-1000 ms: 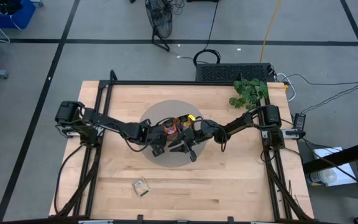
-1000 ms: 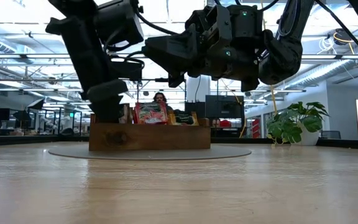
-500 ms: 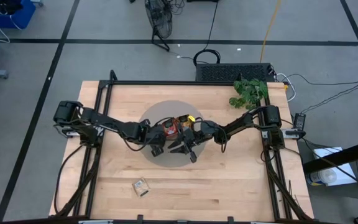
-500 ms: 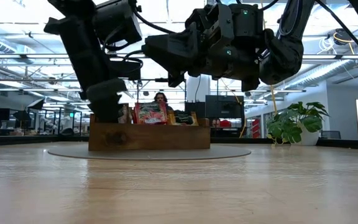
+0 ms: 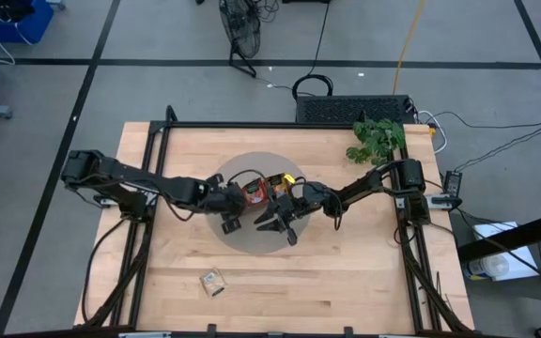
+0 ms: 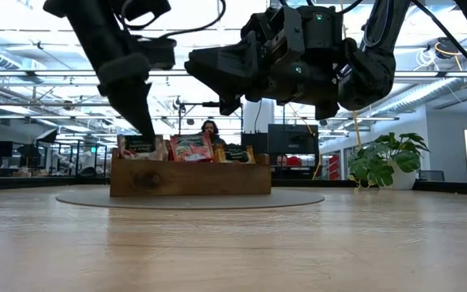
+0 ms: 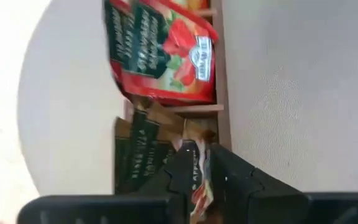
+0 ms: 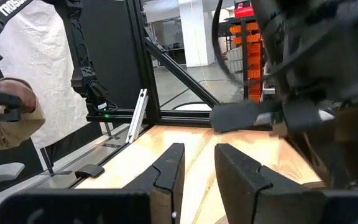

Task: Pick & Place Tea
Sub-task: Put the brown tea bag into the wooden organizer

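Observation:
A long wooden tray (image 5: pixel 263 191) of tea sachets sits on a round grey mat (image 5: pixel 252 239). In the low view, sachets (image 6: pixel 140 146) stand on edge in the tray (image 6: pixel 189 178). My left gripper (image 6: pixel 148 131) hangs just over the left-end compartment, pointing steeply down, its fingers a narrow gap apart (image 7: pixel 205 171). Red sachets (image 7: pixel 160 50) fill the neighbouring compartment, and dark ones (image 7: pixel 135 155) lie under my fingers. My right gripper (image 8: pixel 197 168) hovers open and level beside the tray (image 5: pixel 275 223), with nothing between its fingers. One loose sachet (image 5: pixel 214 282) lies flat on the table near the front edge. My left gripper comes from above, slanting down over the tray's left-end compartment. A sachet's upper edge (image 7: pixel 196 182) shows in the narrow gap between the fingers. I cannot tell whether the fingers touch it.
A potted plant (image 5: pixel 377 138) stands at the table's far right. Black frame rails (image 5: pixel 148 235) run along the table's left and right sides. A person's sleeve (image 8: pixel 8 115) shows beyond the table in the right wrist view, and another person (image 6: pixel 209 127) is far behind the tray.
My left gripper has risen out of the tray's left-end compartment. The sachets it covered in the low view now show, standing in the compartment.

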{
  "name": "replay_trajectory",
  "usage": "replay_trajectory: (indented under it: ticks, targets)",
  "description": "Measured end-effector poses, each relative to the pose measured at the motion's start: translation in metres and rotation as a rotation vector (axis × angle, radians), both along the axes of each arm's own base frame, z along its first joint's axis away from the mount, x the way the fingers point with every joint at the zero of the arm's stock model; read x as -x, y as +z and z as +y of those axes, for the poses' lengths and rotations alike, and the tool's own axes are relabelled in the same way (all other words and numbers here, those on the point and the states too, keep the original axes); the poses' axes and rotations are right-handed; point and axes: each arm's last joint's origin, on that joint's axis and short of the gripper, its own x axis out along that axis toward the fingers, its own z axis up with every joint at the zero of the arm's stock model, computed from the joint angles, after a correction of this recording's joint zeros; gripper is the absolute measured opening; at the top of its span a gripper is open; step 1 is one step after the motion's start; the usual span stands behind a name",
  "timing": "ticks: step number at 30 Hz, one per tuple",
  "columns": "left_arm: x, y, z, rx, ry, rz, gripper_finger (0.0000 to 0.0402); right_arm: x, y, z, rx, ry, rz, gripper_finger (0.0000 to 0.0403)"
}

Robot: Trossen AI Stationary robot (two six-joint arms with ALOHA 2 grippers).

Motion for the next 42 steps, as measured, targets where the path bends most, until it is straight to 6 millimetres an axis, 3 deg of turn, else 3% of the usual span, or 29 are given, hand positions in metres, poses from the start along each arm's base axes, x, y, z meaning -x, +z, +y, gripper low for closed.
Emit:
replay_trajectory:
  ticks: [8,12,16,22,28,36,42]
  targets:
    - [0.009,0.008,-0.007,0.057,-0.068,0.026,0.0076,0.0,0.0,0.0,0.0,0.0,-0.001,0.0075]
    - [0.016,0.007,-0.038,0.236,-0.252,0.067,0.0076,0.0,0.0,0.0,0.0,0.002,0.0,0.0075]
    - [0.025,0.008,-0.071,0.37,-0.303,0.085,0.0076,0.0,-0.001,0.0,0.0,0.003,0.015,0.0075]
    - [0.038,0.008,-0.109,0.493,-0.204,0.083,0.0077,0.001,-0.003,0.002,0.005,0.08,0.03,0.0075]
    - [0.05,-0.011,-0.135,0.515,-0.047,0.181,0.0102,0.001,-0.003,0.003,0.004,0.084,0.03,0.0075]
    - [0.049,-0.035,-0.146,0.531,0.076,0.284,0.0193,0.001,-0.003,0.009,0.003,0.099,0.03,0.0075]
    - [0.046,-0.052,-0.151,0.555,0.079,0.363,0.0222,0.002,-0.003,0.014,-0.004,0.115,0.035,0.0075]
